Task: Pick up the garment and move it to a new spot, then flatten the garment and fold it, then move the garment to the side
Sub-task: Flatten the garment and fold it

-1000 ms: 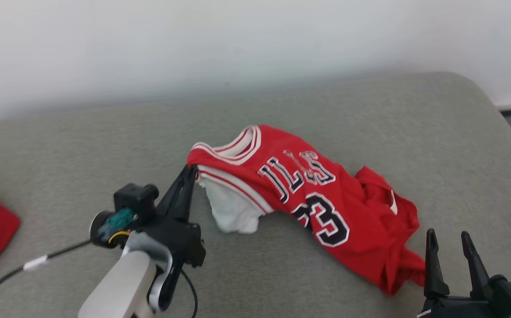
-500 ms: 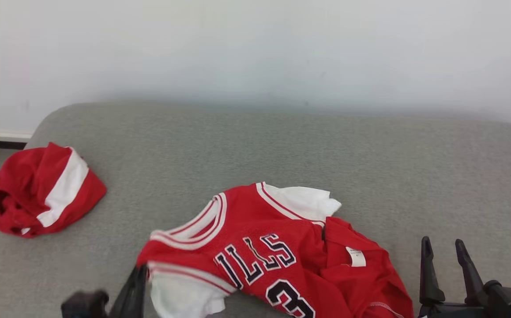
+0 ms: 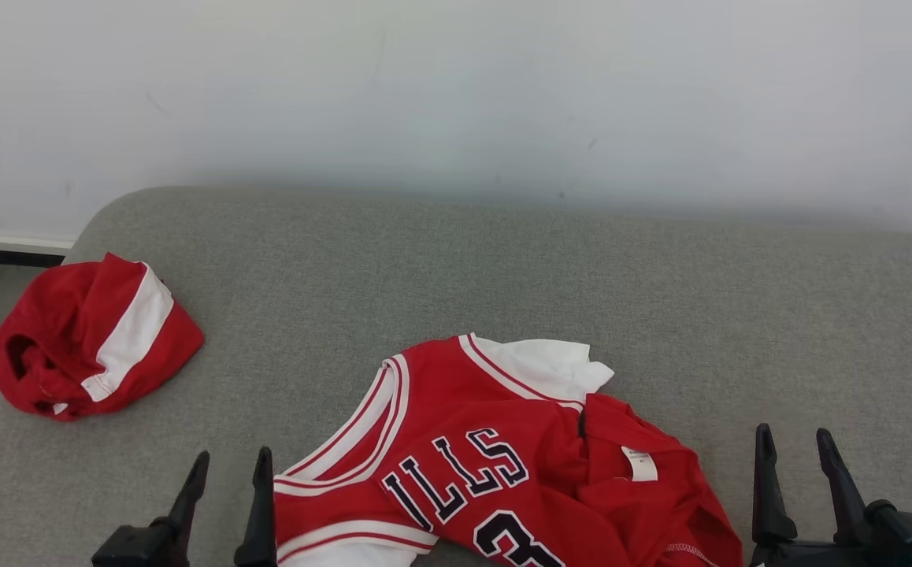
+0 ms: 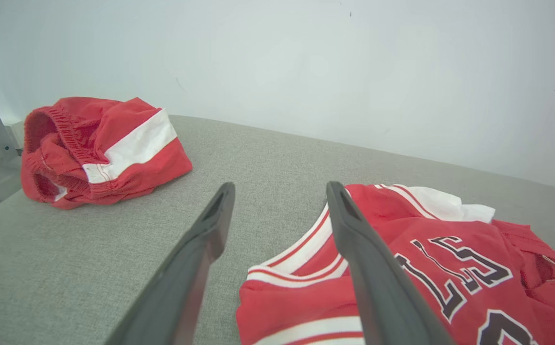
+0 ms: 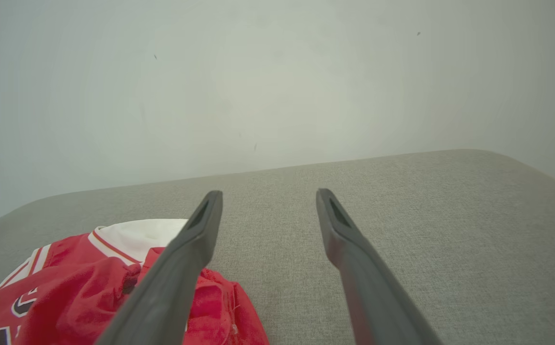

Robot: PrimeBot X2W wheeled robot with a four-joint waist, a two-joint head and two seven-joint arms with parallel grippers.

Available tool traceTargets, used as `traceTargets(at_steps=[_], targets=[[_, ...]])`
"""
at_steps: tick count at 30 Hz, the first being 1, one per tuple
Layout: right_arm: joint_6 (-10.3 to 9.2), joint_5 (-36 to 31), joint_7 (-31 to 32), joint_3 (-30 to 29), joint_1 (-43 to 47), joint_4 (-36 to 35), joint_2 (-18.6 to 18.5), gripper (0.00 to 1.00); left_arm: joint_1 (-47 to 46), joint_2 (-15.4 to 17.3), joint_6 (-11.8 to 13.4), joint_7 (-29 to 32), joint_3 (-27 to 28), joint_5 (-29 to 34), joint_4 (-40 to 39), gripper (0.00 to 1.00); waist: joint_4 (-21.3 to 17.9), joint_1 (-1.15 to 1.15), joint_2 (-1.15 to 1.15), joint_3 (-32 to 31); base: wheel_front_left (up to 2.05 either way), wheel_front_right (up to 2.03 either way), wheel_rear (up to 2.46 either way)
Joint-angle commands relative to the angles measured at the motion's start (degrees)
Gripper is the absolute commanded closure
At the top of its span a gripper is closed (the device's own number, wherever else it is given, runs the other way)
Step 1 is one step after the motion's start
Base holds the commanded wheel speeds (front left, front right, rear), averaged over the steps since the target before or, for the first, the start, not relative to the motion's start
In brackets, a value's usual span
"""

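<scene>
Two garments lie on the grey upholstered cushion (image 3: 503, 260), which backs onto a pale wall. The task item, a red basketball jersey (image 3: 456, 417) with a white-trimmed neckline and a white sleeve, lies crumpled at the near centre of the cushion. Its lettering faces up and its right part is bunched over itself. A pair of red shorts (image 3: 94, 339) with a white stripe sits well apart at the cushion's left edge. The left gripper (image 3: 233, 457) stands just beside the jersey's left edge, fingers spread and empty. The right gripper (image 3: 793, 433) stands near the bunched part, fingers likewise spread and empty. A small white label (image 3: 641, 465) shows on the folded-over fabric.

We judge the relocation step complete and flattening in hand. The next move calls for one grip on each side of the jersey, drawing the fabric outward to remove the overlap before any fold.

The jersey's lower part is cut off at the bottom of the head view, so we cannot see the hem. The fold covers part of the lettering. We cannot tell whether the left gripper's inner finger touches the fabric.
</scene>
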Motion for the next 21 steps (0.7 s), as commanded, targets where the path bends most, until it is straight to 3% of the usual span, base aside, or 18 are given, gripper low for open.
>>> traceTargets(at_steps=[1, 11, 15, 21], targets=[[0.07, -0.51, -0.09, 0.19, 0.15, 0.2, 0.1, 0.0, -0.63, 0.01, 0.24, -0.51, 0.41, 0.86, -0.26, 0.0, 0.13, 0.01, 0.0, -0.21, 0.0, 0.0, 0.0], [0.07, -0.41, -0.07, 2.84, -0.46, 5.93, -0.12, 0.0, -1.59, -1.81, -1.19, -1.84, 7.1, 9.24, -1.53, 0.0, 0.17, 0.01, 0.0, -0.94, 0.0, 0.0, 0.0], [0.07, 0.05, 0.21, 6.68, -2.45, 10.04, -2.26, 0.0, -0.41, -1.39, -3.21, -1.86, 7.37, 13.24, 0.95, 0.0, 0.11, 0.01, 0.0, -0.98, 0.0, 0.0, 0.0], [0.07, -0.77, 5.48, 12.74, -8.28, 14.81, -6.21, 0.0, 0.61, -3.48, -5.54, -1.88, 8.74, 15.67, 2.43, 0.0, 1.44, 0.01, 0.0, -0.88, 0.0, 0.0, 0.0]])
